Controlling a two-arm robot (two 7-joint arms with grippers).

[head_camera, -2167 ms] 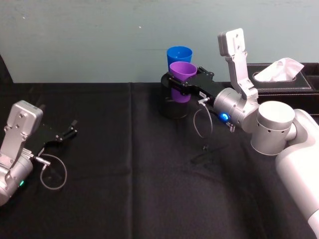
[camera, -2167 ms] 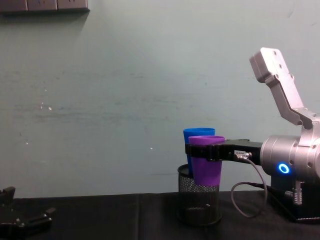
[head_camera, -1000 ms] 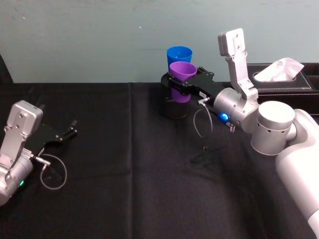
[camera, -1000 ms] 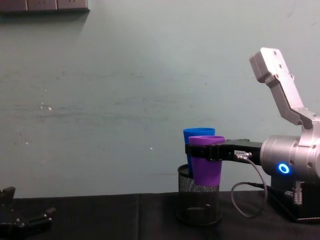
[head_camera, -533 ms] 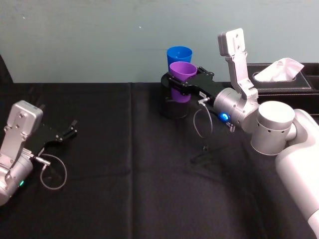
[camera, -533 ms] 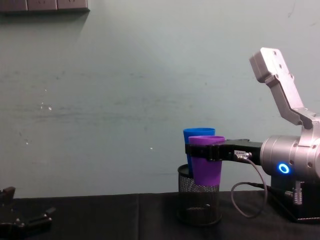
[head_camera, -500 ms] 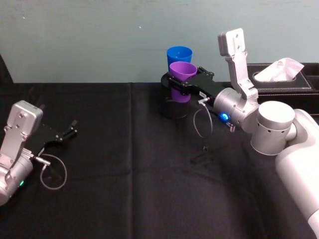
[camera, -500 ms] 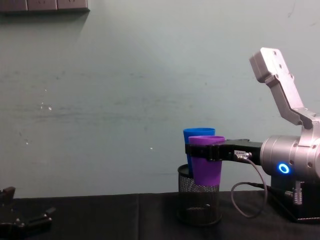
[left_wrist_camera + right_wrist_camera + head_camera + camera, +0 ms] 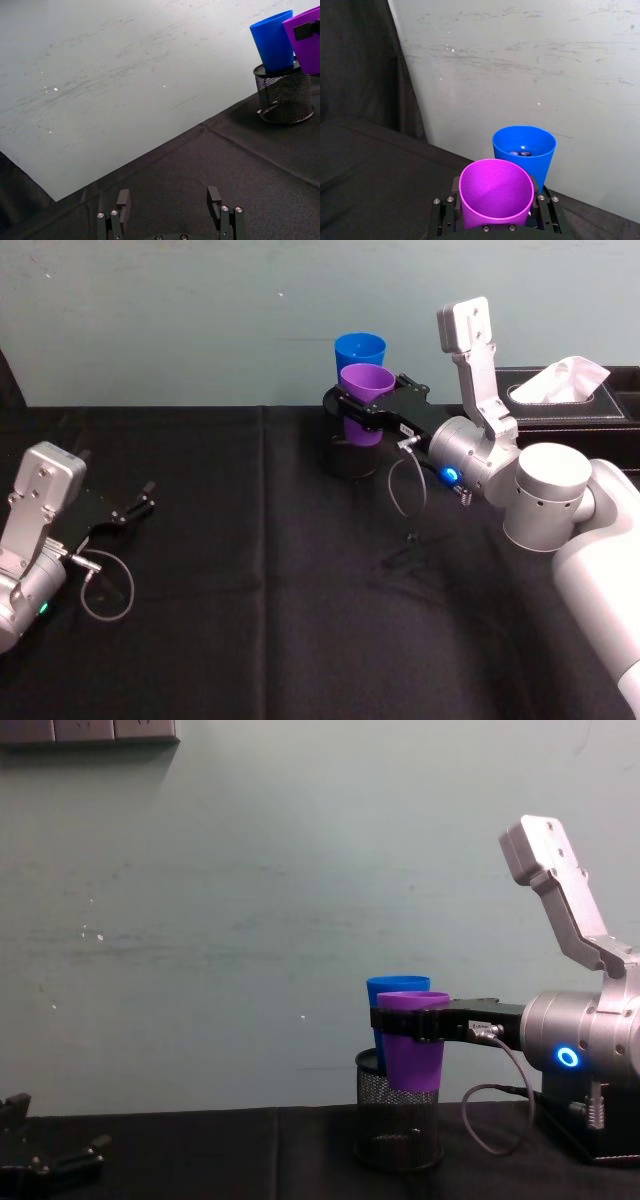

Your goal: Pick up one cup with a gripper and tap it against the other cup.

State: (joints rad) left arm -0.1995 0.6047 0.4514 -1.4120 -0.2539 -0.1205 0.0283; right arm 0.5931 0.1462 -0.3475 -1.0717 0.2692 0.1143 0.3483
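My right gripper point(image 9: 365, 405) is shut on the purple cup point(image 9: 364, 378) just below its rim and holds it upright above the table. The blue cup point(image 9: 360, 348) stands directly behind it, its base inside a black mesh pen holder point(image 9: 345, 462). From the chest view the purple cup point(image 9: 412, 1055) overlaps the blue cup point(image 9: 396, 985); the two sit side by side, seemingly touching. The right wrist view looks down into the purple cup point(image 9: 495, 192), with the blue cup point(image 9: 524, 147) beyond. My left gripper point(image 9: 140, 504) rests open, far left.
A black tissue box point(image 9: 570, 400) with white tissue stands at the back right, behind my right arm. A black cloth point(image 9: 250, 620) covers the table. The teal wall runs close behind the cups. The mesh holder point(image 9: 398, 1125) sits under the blue cup.
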